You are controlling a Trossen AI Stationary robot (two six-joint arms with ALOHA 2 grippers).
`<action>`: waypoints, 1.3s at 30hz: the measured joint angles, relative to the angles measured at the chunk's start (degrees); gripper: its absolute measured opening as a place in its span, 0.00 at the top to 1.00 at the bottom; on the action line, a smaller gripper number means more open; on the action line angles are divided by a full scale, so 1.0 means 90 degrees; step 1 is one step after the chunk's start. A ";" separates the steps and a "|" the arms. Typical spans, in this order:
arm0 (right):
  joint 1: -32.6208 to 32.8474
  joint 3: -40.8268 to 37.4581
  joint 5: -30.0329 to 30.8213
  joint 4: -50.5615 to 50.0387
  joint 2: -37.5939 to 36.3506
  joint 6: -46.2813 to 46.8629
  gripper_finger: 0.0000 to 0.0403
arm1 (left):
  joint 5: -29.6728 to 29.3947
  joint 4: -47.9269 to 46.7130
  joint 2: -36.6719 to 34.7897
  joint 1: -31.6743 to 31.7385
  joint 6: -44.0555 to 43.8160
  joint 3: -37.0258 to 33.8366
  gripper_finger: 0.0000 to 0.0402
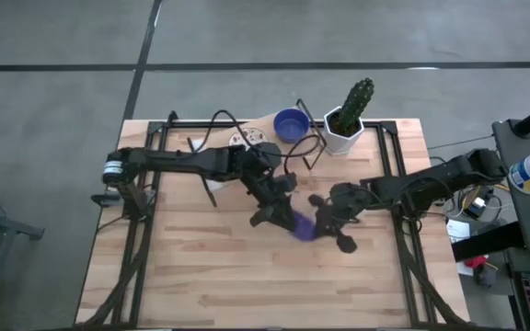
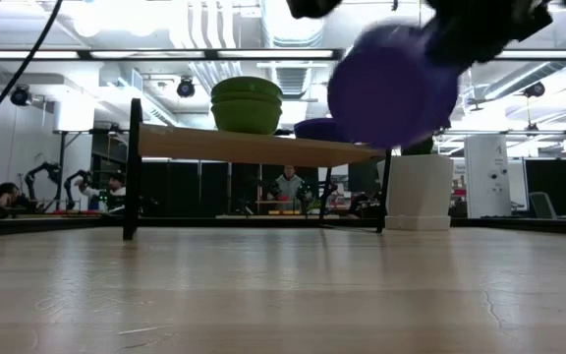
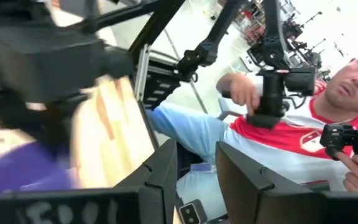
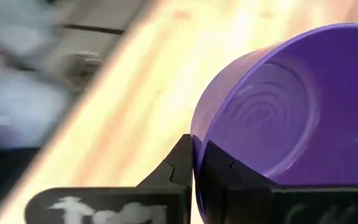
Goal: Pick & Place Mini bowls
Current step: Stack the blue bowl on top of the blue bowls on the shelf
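Over the middle of the surface point(image 1: 247, 276) I had the right gripper point(image 4: 194, 165) pinching the rim of a blue bowl point(image 1: 303, 223), one finger inside the wall and one outside, so the bowl hung tilted and clear of the wood. My left gripper point(image 1: 267, 213) sat just beside it, and its fingers stood partly open. Another blue bowl point(image 1: 291, 124) rested near the far edge, next to the cactus pot point(image 1: 343, 136), well out of the way.
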 joint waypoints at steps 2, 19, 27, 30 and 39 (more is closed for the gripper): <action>0.0002 0.0205 0.0989 -0.0483 -0.0146 0.0002 0.98 | -0.0013 -0.0043 -0.0130 -0.0042 0.0095 -0.0020 0.75; -0.0749 0.2406 0.5198 -0.2167 -0.0142 -0.2373 0.98 | -0.3395 0.1397 -0.1833 -0.0816 0.1175 -0.2440 0.74; -0.2114 0.3952 0.4623 -0.3812 0.0804 -0.2801 0.98 | -0.3404 0.2584 -0.3429 -0.0886 0.1331 -0.4239 0.74; -0.2609 0.4559 0.3964 -0.4210 0.1348 -0.3180 0.98 | -0.3542 0.2560 -0.4004 -0.0882 0.1541 -0.4716 0.74; -0.3517 0.6383 0.3430 -0.5724 0.3098 -0.3593 0.98 | -0.4112 0.2752 -0.5337 -0.0906 0.1441 -0.5929 0.74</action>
